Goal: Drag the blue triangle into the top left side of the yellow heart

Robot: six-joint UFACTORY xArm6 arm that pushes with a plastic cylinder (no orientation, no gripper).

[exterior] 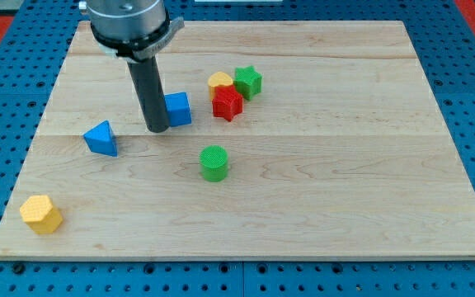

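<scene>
Progress looks slight: the blue triangle (101, 138) sits toward the tabletop's (328, 198) left edge, well apart from the yellow heart (218, 82), so the whole drag is left to do. You'll find the heart up near the middle of the top edge, tucked against a red block (228, 103) and a green star-like block (248, 82); whether they touch it I cannot tell for sure.

My tip (157, 129) rests just beside a blue cube-like block (178, 109), on that block's left, apparently touching. The triangle lies to the tip's left and a little nearer the bottom edge, apart from it. No gripper on this rig, only the rod, so nothing is spread or pinched.

Judgement: you'd need the tip round behind the triangle's left side first.

Also on the tabletop: a green cylinder (213, 162) near the centre, a yellow block (40, 214) at the bottom left corner.
</scene>
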